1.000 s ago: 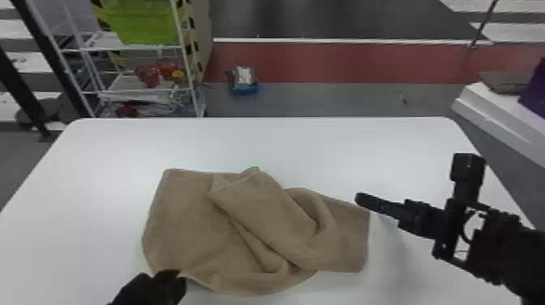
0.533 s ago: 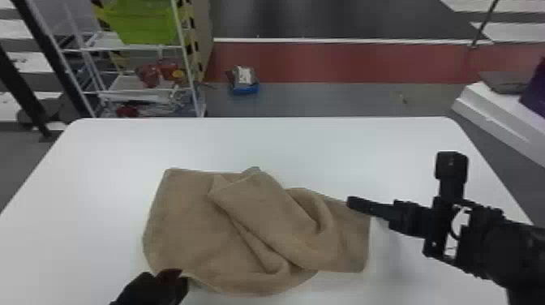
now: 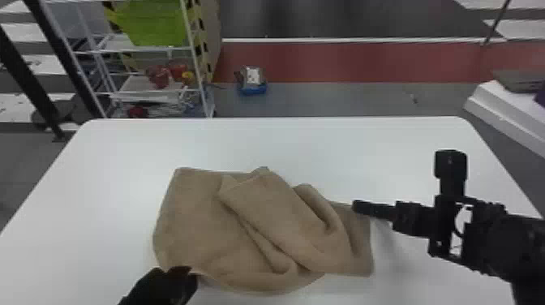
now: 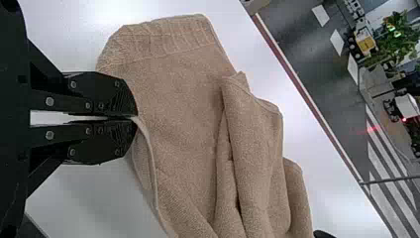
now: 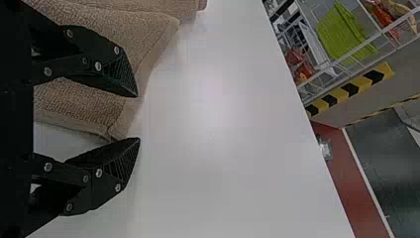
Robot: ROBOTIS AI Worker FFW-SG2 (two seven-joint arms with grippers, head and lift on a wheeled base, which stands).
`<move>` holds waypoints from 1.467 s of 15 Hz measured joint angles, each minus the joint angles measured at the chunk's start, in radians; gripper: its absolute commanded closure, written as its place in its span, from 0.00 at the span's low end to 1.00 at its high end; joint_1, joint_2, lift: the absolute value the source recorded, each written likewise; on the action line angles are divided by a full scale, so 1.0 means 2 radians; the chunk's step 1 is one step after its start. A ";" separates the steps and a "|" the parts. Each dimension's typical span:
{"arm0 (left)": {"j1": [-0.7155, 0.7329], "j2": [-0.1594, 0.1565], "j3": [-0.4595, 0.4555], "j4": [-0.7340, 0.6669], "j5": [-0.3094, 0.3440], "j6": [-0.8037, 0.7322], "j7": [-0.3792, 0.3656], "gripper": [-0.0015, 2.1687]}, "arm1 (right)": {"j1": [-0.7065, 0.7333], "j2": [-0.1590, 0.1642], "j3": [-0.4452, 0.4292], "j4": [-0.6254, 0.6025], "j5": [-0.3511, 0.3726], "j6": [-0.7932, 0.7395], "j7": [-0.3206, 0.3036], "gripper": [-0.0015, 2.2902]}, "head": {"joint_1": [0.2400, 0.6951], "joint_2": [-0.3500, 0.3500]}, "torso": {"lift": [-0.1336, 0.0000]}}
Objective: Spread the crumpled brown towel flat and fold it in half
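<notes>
Our right gripper (image 5: 138, 117) has just come inward to the right end of the crumpled brown towel (image 3: 194, 211), and we take that as setting up a second grip, so that the cloth can be pulled out from both ends. Its fingers stand spread, with a corner of the towel's edge lying in the gap between them; we cannot tell whether either one touches the cloth. Our left gripper (image 4: 136, 117) has its fingers pressed together on the hem at the towel's near left edge, pinching it. Against the earliest frame, the right wrist sits closer to the towel's right end, while the left gripper keeps much the same spot on the near hem. The towel itself has hardly altered: it lies on the white table (image 3: 121, 162), fairly smooth at its left part, with the loose folds bunched from its middle towards its right end. So we judge ourselves early in the spreading, with the folding in half all to come. Next we would want the right fingers lowered over that corner and closed on it, gathering a single edge. If they shut too shallow, the corner could slip out, and a hard pull could drag the bunched layers along together.
</notes>
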 measured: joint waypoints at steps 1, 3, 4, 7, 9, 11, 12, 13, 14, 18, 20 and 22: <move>-0.001 0.000 0.000 0.001 0.000 0.000 0.000 0.50 | -0.002 0.000 0.000 0.000 0.000 0.000 0.000 0.41 | 1.00 0.56 | 0.00; -0.003 0.000 0.001 0.002 0.001 0.000 -0.001 0.50 | -0.005 -0.001 0.001 0.001 0.000 0.001 0.000 0.45 | 1.00 0.56 | 0.00; -0.003 0.000 0.001 0.002 0.001 0.000 -0.001 0.50 | -0.007 -0.001 0.001 0.002 0.001 0.002 0.001 0.58 | 1.00 0.56 | 0.00; -0.005 0.000 0.002 0.002 0.001 0.001 -0.002 0.50 | -0.012 -0.002 0.004 0.003 0.004 0.008 0.006 0.34 | 1.00 0.56 | 0.00; -0.006 0.000 0.003 0.002 0.001 0.001 -0.003 0.50 | -0.007 -0.002 0.002 -0.002 0.002 0.011 0.006 0.33 | 1.00 0.56 | 0.00; -0.007 0.000 0.004 0.002 0.001 0.002 -0.003 0.50 | 0.007 -0.002 -0.003 -0.027 -0.002 0.024 0.006 0.33 | 1.00 0.56 | 0.00; -0.007 0.000 0.004 0.002 0.001 0.002 -0.003 0.50 | 0.012 -0.002 -0.006 -0.043 -0.001 0.041 0.006 0.33 | 1.00 0.56 | 0.00; -0.007 0.000 0.004 0.002 0.001 0.002 -0.003 0.50 | 0.015 -0.003 -0.008 -0.052 0.002 0.058 0.006 0.33 | 1.00 0.56 | 0.00; -0.008 0.000 0.005 0.003 0.001 0.002 -0.004 0.50 | 0.017 -0.004 -0.008 -0.058 0.006 0.072 0.006 0.33 | 1.00 0.55 | 0.00; -0.009 0.000 0.005 0.003 0.002 0.002 -0.007 0.50 | 0.024 -0.006 -0.012 -0.072 0.013 0.102 0.006 0.33 | 1.00 0.54 | 0.00; -0.009 0.000 0.005 0.005 0.002 0.002 -0.007 0.50 | 0.025 -0.009 -0.019 -0.080 0.016 0.119 0.006 0.33 | 1.00 0.52 | 0.00; -0.010 -0.001 0.005 0.005 0.003 0.002 -0.007 0.50 | 0.029 -0.009 -0.025 -0.081 0.014 0.126 0.006 0.33 | 1.00 0.51 | 0.00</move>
